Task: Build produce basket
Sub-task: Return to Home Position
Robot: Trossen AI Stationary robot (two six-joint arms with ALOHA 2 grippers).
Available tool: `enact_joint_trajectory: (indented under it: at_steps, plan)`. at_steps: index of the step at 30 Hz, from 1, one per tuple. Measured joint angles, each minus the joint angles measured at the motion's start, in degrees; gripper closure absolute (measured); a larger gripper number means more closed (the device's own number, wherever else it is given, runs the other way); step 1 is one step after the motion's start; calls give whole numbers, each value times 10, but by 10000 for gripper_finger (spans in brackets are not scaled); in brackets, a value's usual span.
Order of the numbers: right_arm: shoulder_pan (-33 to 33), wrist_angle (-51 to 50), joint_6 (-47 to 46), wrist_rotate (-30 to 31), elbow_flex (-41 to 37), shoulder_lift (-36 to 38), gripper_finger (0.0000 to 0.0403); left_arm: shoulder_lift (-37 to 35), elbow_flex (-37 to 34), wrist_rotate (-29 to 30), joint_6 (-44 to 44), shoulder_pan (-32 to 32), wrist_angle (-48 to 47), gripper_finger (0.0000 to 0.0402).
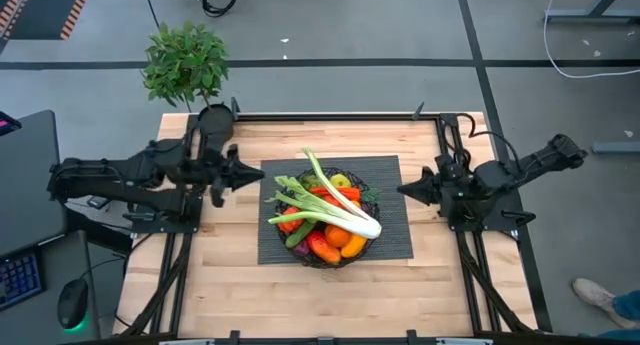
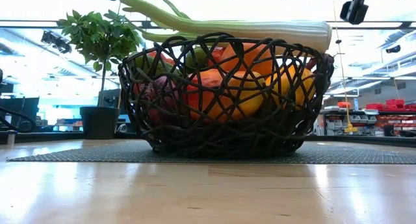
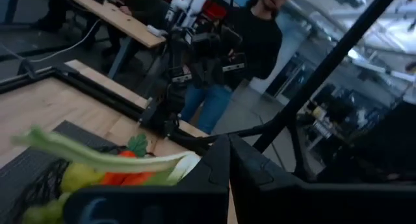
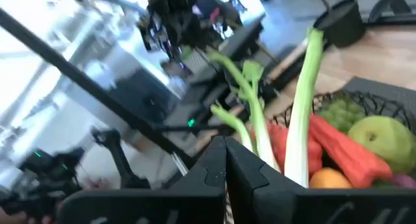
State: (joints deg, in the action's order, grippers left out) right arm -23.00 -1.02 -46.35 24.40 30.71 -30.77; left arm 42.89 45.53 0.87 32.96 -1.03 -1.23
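Eyeballing it, we reckon the celery atop the heaped basket could roll off if bumped; left claw and right claw are pinched shut.

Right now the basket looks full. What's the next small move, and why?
Probably pull both arms back to rest. The wire basket holds the produce, a long celery lying across the top; no loose produce shows on the table. The left gripper and right gripper sit shut and empty either side of it, apart from it.
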Motion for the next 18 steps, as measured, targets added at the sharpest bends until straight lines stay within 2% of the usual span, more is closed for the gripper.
enact_joint_trajectory:
  at_steps: [6,12,18]
  plan:
    - [66,24,-25,-53,-55,54,398,-86,-65,38,26,2,-2,399]
    - [145,-21,-9,-113,-61,96,399,-141,-106,41,54,22,-4,399]
    - [188,-62,17,-122,-61,126,395,-173,-115,40,44,28,-46,399]
